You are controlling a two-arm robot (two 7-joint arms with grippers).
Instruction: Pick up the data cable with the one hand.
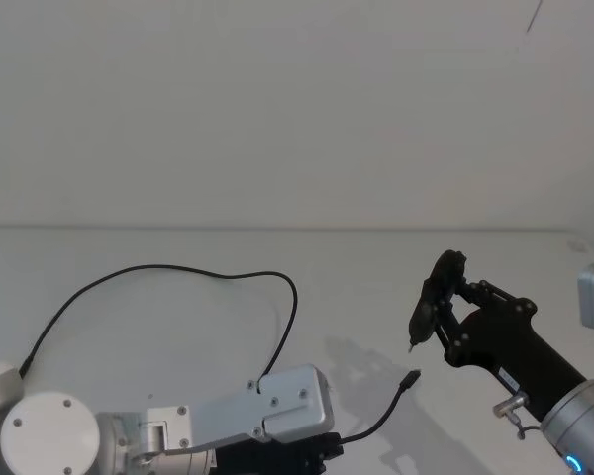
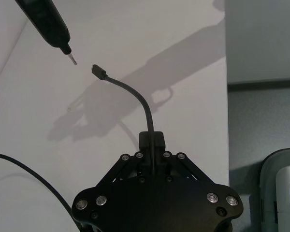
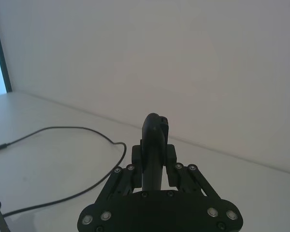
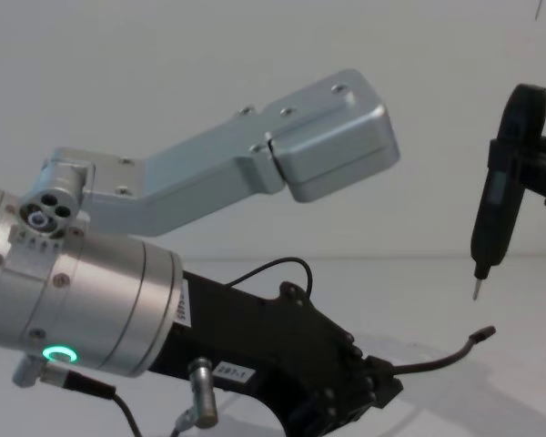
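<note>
White worktop (image 1: 129,327), lower frame: my left pincer (image 2: 152,140) pinches the cable (image 2: 148,116) behind its plug (image 2: 98,72). The grasp looks made, so next I lift slowly. Right pincer (image 3: 153,154), mid-right, clamps a tool (image 3: 155,125).

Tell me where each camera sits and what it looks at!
Head: high up, facing down at the table; both arms show, left gripper clamping the data cable.
Left wrist: behind the left gripper, facing along the cable toward the black tool.
Right wrist: behind the right gripper holding that tool, facing the wall.
Chest: low, facing forward; left arm looms large.
All four share the cable.
</note>
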